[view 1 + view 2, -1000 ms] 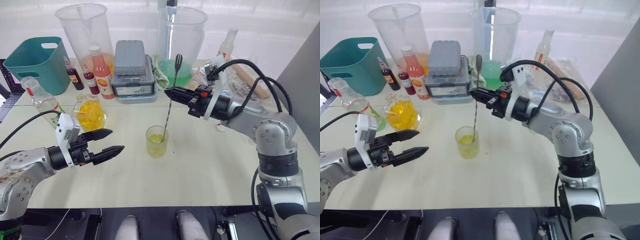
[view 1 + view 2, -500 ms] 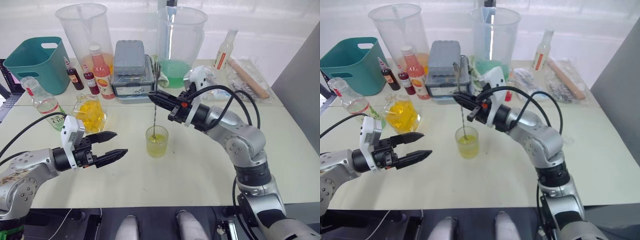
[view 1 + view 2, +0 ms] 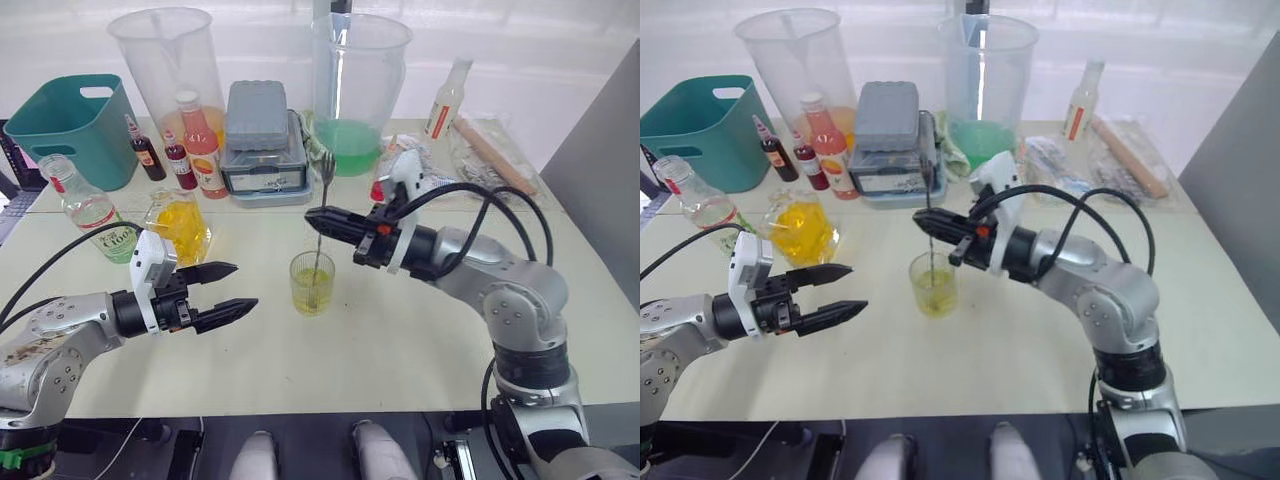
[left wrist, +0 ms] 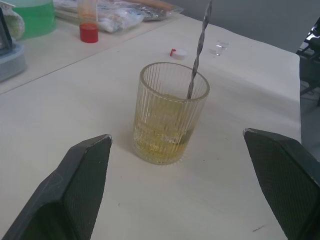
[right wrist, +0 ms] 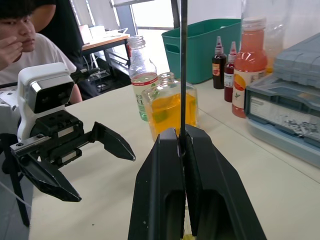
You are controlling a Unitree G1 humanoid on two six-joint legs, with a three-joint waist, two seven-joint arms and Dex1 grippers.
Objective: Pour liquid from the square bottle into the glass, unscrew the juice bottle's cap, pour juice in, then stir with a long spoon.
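Note:
The ribbed glass [image 3: 312,283] stands mid-table, about a third full of pale yellow liquid. The long spoon [image 3: 323,190] stands nearly upright with its lower end in the glass. My right gripper [image 3: 314,215] is shut on the spoon's twisted stem well above the rim. My left gripper [image 3: 245,286] hovers open to the left of the glass, level with it and apart from it. The square bottle [image 3: 180,225] with orange liquid sits behind it at the left. Beside it stands the juice bottle [image 3: 92,208], uncapped. A small white cap [image 4: 178,52] lies on the table beyond the glass.
A teal bin [image 3: 75,125] is at the back left, beside two big clear pitchers [image 3: 170,60] [image 3: 360,70]. An orange-red bottle [image 3: 200,145], small dark bottles [image 3: 145,150] and a grey box [image 3: 258,140] line the back. Plastic bags [image 3: 490,150] lie back right. A person [image 5: 25,40] sits beyond the table.
My right gripper swung the spoon's stem left over the glass, then back right and lower, its tip staying in the glass. The left gripper edged slightly toward the glass, still open.

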